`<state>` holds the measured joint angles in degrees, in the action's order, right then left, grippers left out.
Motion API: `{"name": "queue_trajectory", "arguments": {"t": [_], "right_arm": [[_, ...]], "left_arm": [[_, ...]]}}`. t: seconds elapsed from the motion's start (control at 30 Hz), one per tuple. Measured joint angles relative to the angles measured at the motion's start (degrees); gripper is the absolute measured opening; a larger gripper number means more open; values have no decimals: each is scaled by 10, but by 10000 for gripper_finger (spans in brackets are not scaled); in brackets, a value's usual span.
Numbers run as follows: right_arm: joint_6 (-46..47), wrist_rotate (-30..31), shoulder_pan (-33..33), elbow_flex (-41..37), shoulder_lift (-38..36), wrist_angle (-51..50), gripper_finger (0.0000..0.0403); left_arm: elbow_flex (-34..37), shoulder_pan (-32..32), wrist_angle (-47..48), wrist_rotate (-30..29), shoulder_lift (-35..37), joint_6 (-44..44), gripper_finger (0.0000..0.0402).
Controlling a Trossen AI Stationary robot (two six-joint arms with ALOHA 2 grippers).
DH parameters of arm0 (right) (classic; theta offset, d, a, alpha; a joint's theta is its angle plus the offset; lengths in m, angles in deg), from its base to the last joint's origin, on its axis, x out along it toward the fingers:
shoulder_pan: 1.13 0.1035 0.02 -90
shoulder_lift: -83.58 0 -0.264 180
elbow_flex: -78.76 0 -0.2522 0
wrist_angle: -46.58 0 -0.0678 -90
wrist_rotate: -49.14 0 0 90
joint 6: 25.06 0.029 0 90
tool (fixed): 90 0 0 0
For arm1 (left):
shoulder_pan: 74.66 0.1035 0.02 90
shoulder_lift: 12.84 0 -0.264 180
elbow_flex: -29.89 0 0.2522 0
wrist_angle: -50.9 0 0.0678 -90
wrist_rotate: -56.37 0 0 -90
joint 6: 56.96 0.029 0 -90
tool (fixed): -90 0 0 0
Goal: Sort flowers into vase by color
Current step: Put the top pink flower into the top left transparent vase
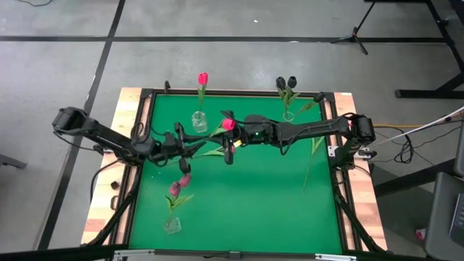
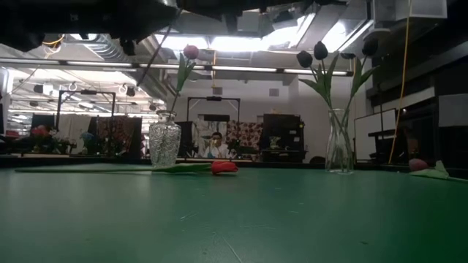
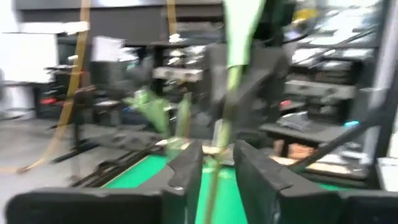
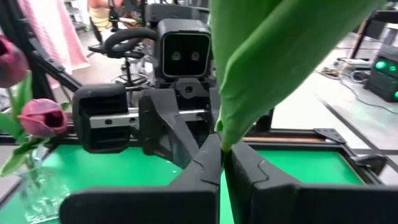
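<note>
High view shows 3 vases (image 1: 199, 121) partly filled; right tool (image 4: 222, 163) is clenched on a pink flower (image 1: 228, 125), left tool (image 3: 217, 163) releasing its stem.

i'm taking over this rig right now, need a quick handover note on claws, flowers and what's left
Right claw: shut on the stem and leaf of a pink tulip, mid-table.
Left claw: fingers part open around the same stem, facing the right claw; looks like a handover.
Done: one pink tulip in the back-left vase, at least three near-black tulips in the back-right vase, maroon tulips in the front-left vase.
Left: place the held pink tulip, probably with the pink one; a loose green stem lies at the right side.
</note>
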<state>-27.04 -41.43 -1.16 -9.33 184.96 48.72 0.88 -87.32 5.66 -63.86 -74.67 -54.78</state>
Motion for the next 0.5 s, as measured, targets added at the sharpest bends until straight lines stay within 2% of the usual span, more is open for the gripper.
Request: {"name": "queue_trajectory", "arguments": {"t": [0.2, 0.37, 0.5], "right_arm": [[-24, 35, 0, 0, 0, -8, 6], [-41, 52, -16, 0, 0, 1, 4], [-41, 72, -40, 0, -1, 15, 4]], "left_arm": [[0, -29, 100, -108, 110, 12, 122], [0, -60, 168, -195, 206, 11, 125], [0, -77, 198, -232, 249, 11, 125]]}}
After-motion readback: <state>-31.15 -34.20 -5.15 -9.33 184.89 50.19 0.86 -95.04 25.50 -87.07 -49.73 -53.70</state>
